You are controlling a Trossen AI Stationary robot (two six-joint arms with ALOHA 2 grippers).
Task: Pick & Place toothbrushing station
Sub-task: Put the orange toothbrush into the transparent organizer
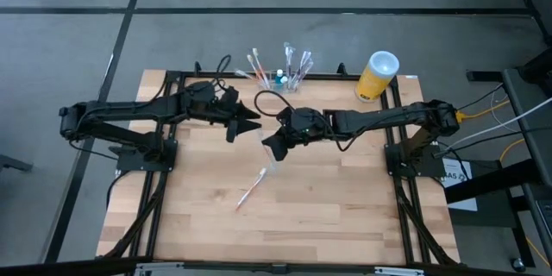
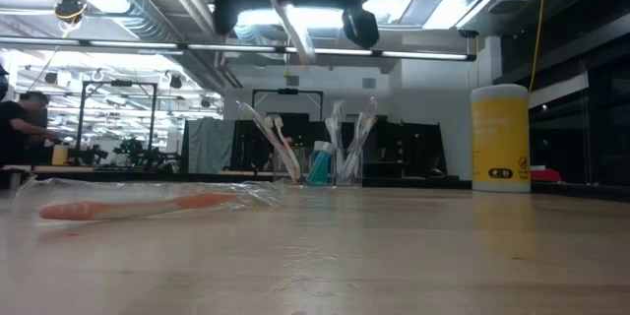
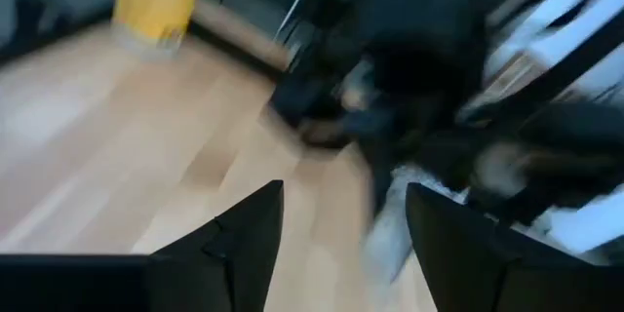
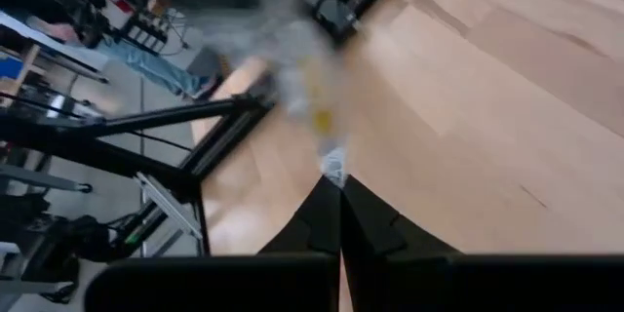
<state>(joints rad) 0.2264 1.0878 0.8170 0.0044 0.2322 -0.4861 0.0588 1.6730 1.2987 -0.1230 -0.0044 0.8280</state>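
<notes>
Wooden planks make up the bench [image 1: 328,216], with a busy workshop behind it. At the far edge stands the toothbrush holder [image 1: 281,76], a low clear plastic box with thin pale edges, already bristling with wrapped brushes and a small blue tube. A yellow canister [image 1: 377,75] stands well apart from it toward the right corner.

Both arms meet over the middle of the bench. The right tool [image 1: 274,144] is pinched tight on a toothbrush in a clear wrapper [image 2: 291,20], which hangs from its tips; from the wrist camera the wrapper shows as a pale blur just beyond the closed fingers [image 4: 322,224]. The left tool [image 1: 246,122] sits just beside it with its fingers [image 3: 255,229] partly open, holding nothing. Another wrapped toothbrush [image 1: 253,187], orange-handled, lies flat on the planks nearer the front.

To my eye the step is passing the held brush to the left tool. Doing it well means keeping the grip firm on the slippery wrapper until the left fingers have closed on the brush.
</notes>
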